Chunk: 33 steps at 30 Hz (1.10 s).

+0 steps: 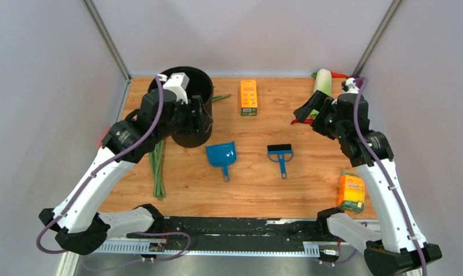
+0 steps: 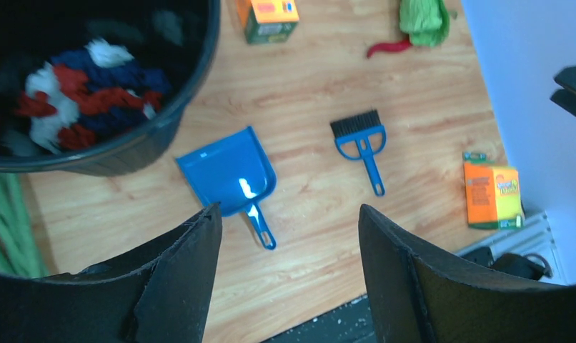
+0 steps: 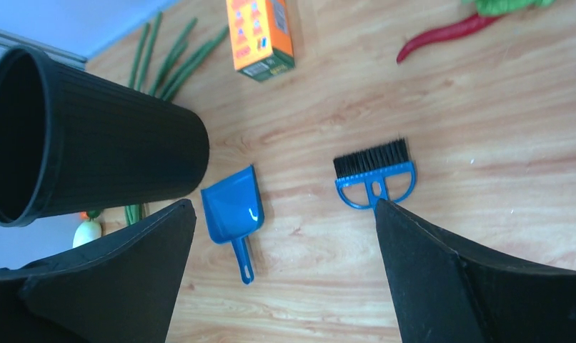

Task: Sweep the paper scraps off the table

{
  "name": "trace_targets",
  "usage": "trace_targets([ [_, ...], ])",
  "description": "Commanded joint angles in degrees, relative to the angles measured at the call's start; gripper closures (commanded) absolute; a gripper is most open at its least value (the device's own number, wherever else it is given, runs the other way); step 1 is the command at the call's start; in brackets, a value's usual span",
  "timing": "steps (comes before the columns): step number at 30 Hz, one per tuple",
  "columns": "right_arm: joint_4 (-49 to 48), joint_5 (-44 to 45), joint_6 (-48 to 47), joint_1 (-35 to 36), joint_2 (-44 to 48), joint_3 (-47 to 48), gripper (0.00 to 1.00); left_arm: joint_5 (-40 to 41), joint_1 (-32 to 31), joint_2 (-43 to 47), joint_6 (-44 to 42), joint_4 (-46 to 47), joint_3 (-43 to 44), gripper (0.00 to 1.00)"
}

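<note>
Seen from above, the table (image 1: 258, 184) carries a black bin (image 1: 186, 135) toward its far left corner. A blue dustpan (image 1: 220, 154) and a blue hand brush (image 1: 280, 152) lie near the middle, side by side but apart. An orange box (image 1: 249, 96) stands by the far edge and a yellow-orange packet (image 1: 351, 192) sits at the right edge. The left gripper (image 1: 196, 115) hangs by the side of the bin that faces the middle, and the right gripper (image 1: 307, 109) is over the far right part; neither touches the dustpan or the brush. No loose red bits show on the wood from here. In the left wrist view the jaws stand wide apart with nothing between them. The camera looks into the bin, where the paper scraps (image 2: 92, 100) lie as crumpled red pieces mixed with white and dark blue ones. The dustpan looks empty. The only red thing on the wood is the chili (image 2: 389, 48) near the far right corner. In the right wrist view those jaws are also spread wide and empty; the wood around the dustpan and brush is bare apart from a few pale specks too small to identify. The sweeping therefore looks finished, with the scraps in the bin and both tools lying free. At most, the wood hidden under the arms is left to check.
</note>
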<state>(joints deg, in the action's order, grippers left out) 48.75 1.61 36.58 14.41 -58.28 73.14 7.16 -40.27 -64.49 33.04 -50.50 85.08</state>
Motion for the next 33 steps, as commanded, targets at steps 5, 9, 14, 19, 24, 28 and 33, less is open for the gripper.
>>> trace_targets([
  [5, -4.6, 4.4, -4.7, -0.3, 6.9, 1.8, 0.0, 6.6, 0.5, 1.6, -5.2, -0.8, 9.1, 0.22],
  [9, -6.2, 5.1, -3.4, -0.2, 10.4, -1.0, 0.0, 9.3, 0.5, 3.5, -4.9, 0.9, 10.8, 0.18],
  [14, -6.6, 5.0, -3.2, -0.2, 11.3, -2.2, 0.0, 16.2, 0.8, 4.5, -4.9, -3.8, 14.1, 0.18],
  [19, -6.6, 5.1, -3.1, -0.2, 11.2, -2.0, 0.0, 21.8, 1.0, 7.7, -6.1, -6.4, 12.9, 0.17],
  [24, -6.0, 5.2, -2.7, -0.2, 11.0, -2.1, 0.0, 26.8, 1.0, 7.8, -4.0, -13.5, 13.5, 0.17],
  [28, -3.8, 7.1, -2.0, -0.2, 10.6, -1.3, 0.0, 26.9, 1.0, 8.9, -2.5, -14.5, 12.1, 0.17],
  [33, -2.8, 6.3, -2.1, -0.2, 10.0, -1.1, 0.01, 27.6, 1.0, 9.6, 0.4, -17.0, 10.3, 0.17],
])
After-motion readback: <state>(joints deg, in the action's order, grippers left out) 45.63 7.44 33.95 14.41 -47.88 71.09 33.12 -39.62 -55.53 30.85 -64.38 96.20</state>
